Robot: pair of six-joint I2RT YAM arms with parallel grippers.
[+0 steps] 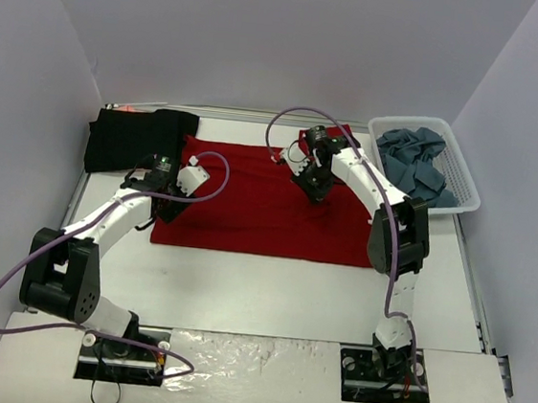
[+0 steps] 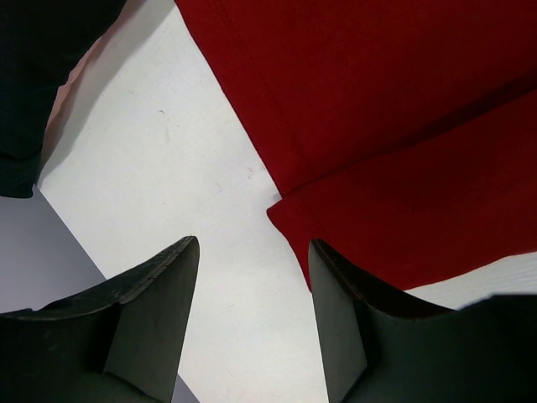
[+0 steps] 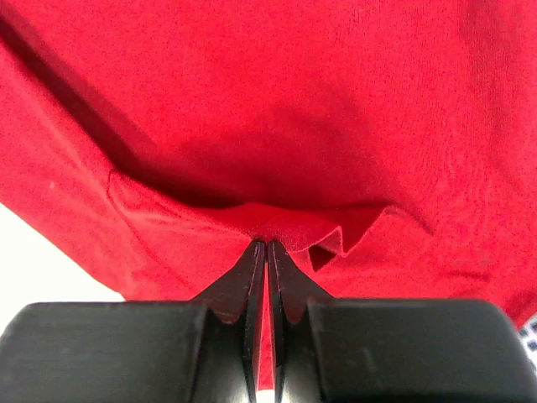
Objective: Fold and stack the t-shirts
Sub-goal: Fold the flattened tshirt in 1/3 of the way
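Observation:
A dark red t-shirt (image 1: pixel 250 200) lies spread across the middle of the table, partly folded. My right gripper (image 1: pixel 316 189) is over its upper right part, shut on a pinched fold of the red cloth (image 3: pixel 285 222). At the shirt's left edge my left gripper (image 1: pixel 167 212) stands open above bare table, with the red hem (image 2: pixel 336 227) just beside its right finger (image 2: pixel 340 311). A black t-shirt (image 1: pixel 131 137) lies folded at the back left. Slate blue-grey t-shirts (image 1: pixel 416 159) are heaped in the basket.
The white lattice basket (image 1: pixel 466 189) stands at the back right corner. Purple cables loop over both arms. Grey walls close in the left, back and right sides. White table (image 1: pixel 269 288) shows in front of the red shirt.

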